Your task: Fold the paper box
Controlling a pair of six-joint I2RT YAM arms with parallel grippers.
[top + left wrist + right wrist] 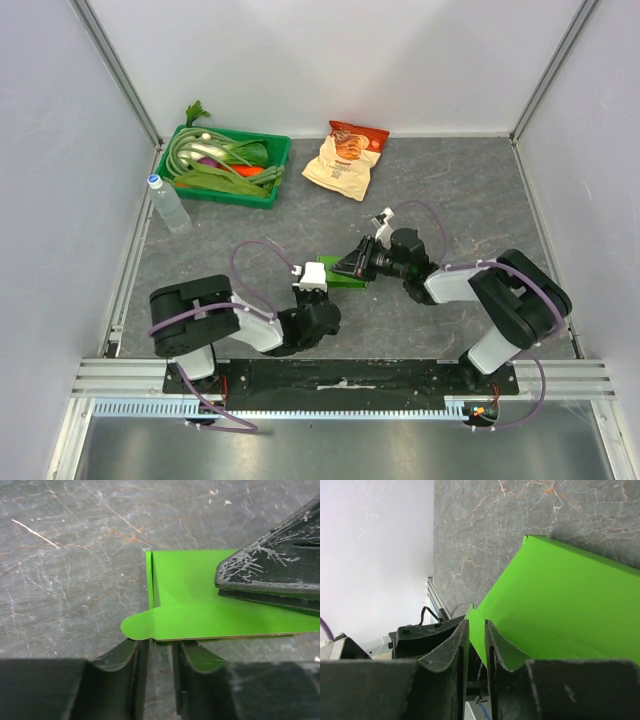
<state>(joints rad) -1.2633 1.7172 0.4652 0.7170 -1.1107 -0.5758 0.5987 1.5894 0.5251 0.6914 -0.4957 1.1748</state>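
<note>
Pinching the paper box [560, 605] edge in the right claw [476, 626], nudging its rounded flap [137, 626] with the barely-parted left claw [160, 644].

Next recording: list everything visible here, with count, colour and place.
paper box: one, lime green, middle of the table between the two grippers
tray: one, dark green, far left of the table
vegetables: several, mostly green with some red, in the tray
snack bag: one, beige and red, far middle, right of the tray
water bottle: one, clear, standing at the left edge beside the tray
table: one, grey marbled
left gripper: one, black, fingers narrowly apart at the box's rounded flap
right gripper: one, black, fingers either side of a box edge
</note>
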